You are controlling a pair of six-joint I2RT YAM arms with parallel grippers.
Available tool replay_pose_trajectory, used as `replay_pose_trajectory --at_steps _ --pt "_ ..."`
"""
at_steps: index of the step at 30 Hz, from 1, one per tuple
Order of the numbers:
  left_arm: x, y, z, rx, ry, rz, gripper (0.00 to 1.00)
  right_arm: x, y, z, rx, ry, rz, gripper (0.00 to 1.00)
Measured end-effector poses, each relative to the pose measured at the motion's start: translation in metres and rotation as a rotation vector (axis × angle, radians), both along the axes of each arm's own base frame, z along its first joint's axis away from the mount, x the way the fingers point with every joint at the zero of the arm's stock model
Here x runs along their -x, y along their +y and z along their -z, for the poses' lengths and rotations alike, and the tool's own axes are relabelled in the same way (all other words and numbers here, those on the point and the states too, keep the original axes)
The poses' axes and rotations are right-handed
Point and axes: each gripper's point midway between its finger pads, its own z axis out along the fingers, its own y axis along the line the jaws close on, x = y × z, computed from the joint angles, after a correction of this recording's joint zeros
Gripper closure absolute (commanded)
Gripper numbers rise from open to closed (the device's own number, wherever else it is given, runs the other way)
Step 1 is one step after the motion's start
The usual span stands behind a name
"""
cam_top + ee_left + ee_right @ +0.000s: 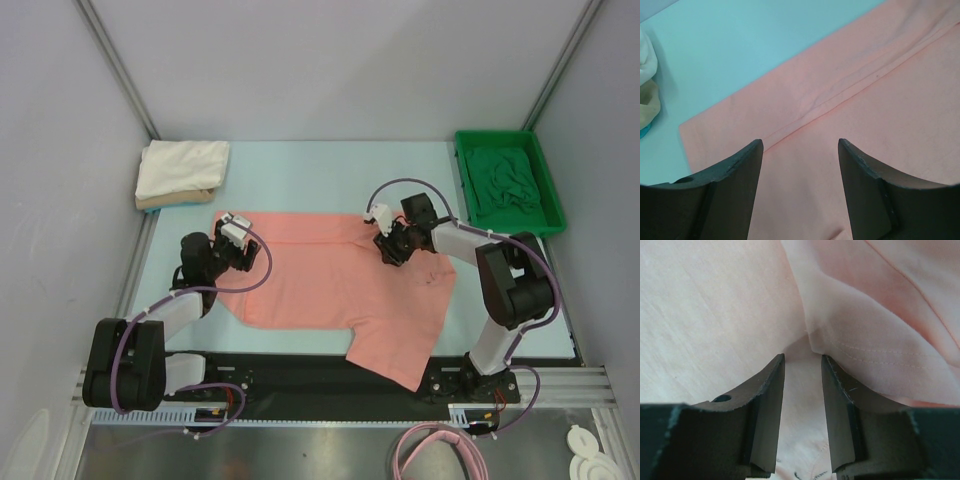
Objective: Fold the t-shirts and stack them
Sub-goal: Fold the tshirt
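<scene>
A salmon-pink t-shirt (320, 285) lies spread flat across the middle of the table. My left gripper (232, 232) hovers over its back left corner. In the left wrist view that gripper (800, 142) is open over the pink cloth (880, 115) and its hem seam, with nothing between the fingers. My right gripper (385, 245) sits at the shirt's back edge near the neck. In the right wrist view its jaws (803, 356) stand narrowly open above the cloth (715, 315), and a raised fold with a stitched hem (865, 325) lies against the right finger.
A folded white t-shirt (183, 165) rests on a tan one (170, 200) at the back left. A bright green tray (500, 137) at the back right holds a crumpled dark green t-shirt (505, 178). One pink sleeve (395, 350) drapes over the near black rail. Walls close in on both sides.
</scene>
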Motion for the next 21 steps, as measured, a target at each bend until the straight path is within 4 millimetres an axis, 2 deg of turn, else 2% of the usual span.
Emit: replay_pose_trajectory --at_steps 7,13,19,21 --pt "0.0 0.0 0.0 -0.003 -0.001 0.001 0.33 -0.005 0.005 0.0 0.015 -0.026 -0.004 0.59" --pt "0.0 0.0 0.0 -0.006 -0.003 0.002 0.33 -0.013 0.006 -0.003 0.022 -0.06 0.013 0.62" --pt "0.0 0.0 0.0 -0.006 -0.003 0.002 0.33 -0.021 0.009 -0.004 0.044 -0.101 0.036 0.77" --pt "0.0 0.0 0.0 -0.006 -0.003 0.002 0.33 -0.024 0.01 -0.005 0.052 -0.119 0.039 0.92"
